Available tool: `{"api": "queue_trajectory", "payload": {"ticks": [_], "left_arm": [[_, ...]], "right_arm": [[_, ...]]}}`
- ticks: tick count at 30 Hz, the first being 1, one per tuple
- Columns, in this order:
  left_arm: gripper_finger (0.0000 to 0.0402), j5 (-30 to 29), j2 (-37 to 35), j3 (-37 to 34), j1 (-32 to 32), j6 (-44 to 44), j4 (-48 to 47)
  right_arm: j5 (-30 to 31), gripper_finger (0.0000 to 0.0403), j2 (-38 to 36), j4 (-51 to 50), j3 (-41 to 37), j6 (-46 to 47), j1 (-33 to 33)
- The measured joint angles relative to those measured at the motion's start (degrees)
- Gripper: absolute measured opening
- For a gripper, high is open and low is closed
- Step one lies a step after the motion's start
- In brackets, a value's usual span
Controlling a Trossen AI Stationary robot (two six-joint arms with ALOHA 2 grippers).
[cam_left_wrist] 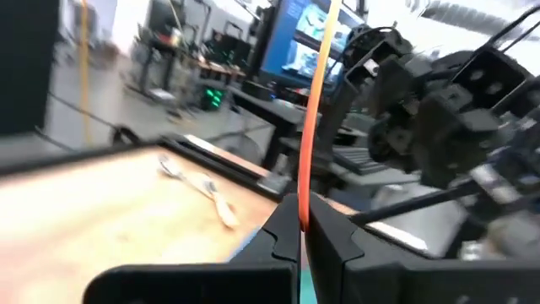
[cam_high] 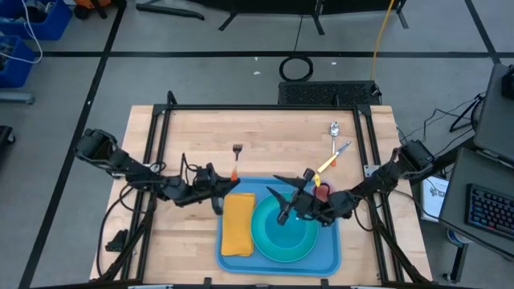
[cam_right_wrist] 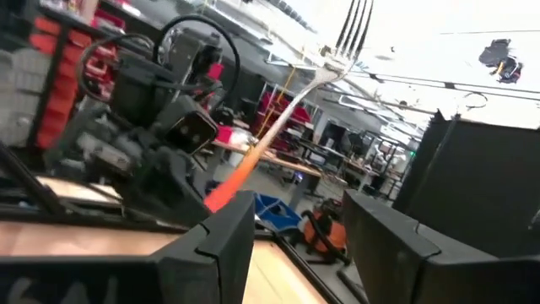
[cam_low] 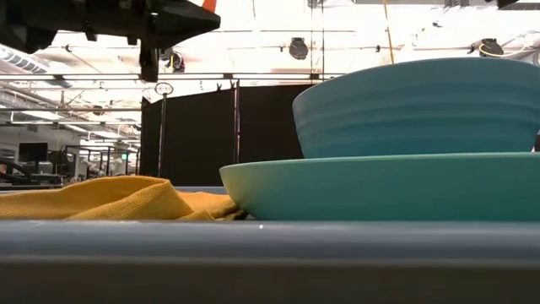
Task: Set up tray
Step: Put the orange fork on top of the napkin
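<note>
The blue tray [cam_high: 329,255] lies at the table's near edge. On it are a folded yellow cloth [cam_high: 238,225] and a teal plate [cam_high: 301,241], and a blue bowl [cam_low: 422,105] stands on the plate. My left gripper [cam_high: 223,188], just past the tray's far left corner, is shut on an orange-handled fork [cam_high: 236,164]. Above the plate's far side my right gripper [cam_high: 283,197] stands open with nothing between its fingers [cam_right_wrist: 224,245]. It faces the fork [cam_right_wrist: 278,127]. My left gripper pinches the fork's orange handle [cam_left_wrist: 302,207] between its two fingers, near the handle's free end. The fingers come about level from the table's left and lie across the handle. The fork stands up out of the hold, tines [cam_right_wrist: 354,25] uppermost, clear of the table.
A spoon [cam_high: 334,128] and a knife [cam_high: 333,156] with a yellow handle lie on the wood at the far right. A small red thing [cam_high: 321,191] sits at the tray's far right corner. A black frame [cam_high: 265,107] borders the table.
</note>
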Motion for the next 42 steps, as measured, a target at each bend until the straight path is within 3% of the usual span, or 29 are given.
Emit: {"api": "queue_trajectory", "payload": {"ticks": [10, 18, 27, 33, 42], "left_arm": [[0.0005, -0.04, 0.30, -1.47, -6.26, -11.78, 0.20], [0.0005, -10.03, 0.50, -1.52, -14.42, -19.14, -3.80], [0.0005, -16.86, 0.70, -1.52, -21.50, -29.79, -8.76], [0.0005, -20.49, 5.42, -1.36, -24.91, -38.10, -8.65], [0.0005, -23.56, 19.49, 3.82, -27.27, -48.41, -4.52]], "right_arm": [[4.68, 0.0169, 0.00, -0.39, -0.63, -1.61, 3.01], [6.49, 0.0169, 0.00, -1.17, -0.66, -1.61, 4.29], [10.43, 0.0167, 0.02, -1.92, -0.66, -1.83, 5.14], [10.32, 0.0160, 0.02, -2.31, -0.66, -1.66, 5.32], [10.32, 0.0160, 0.07, -5.28, -0.66, -1.35, 5.30]]}}
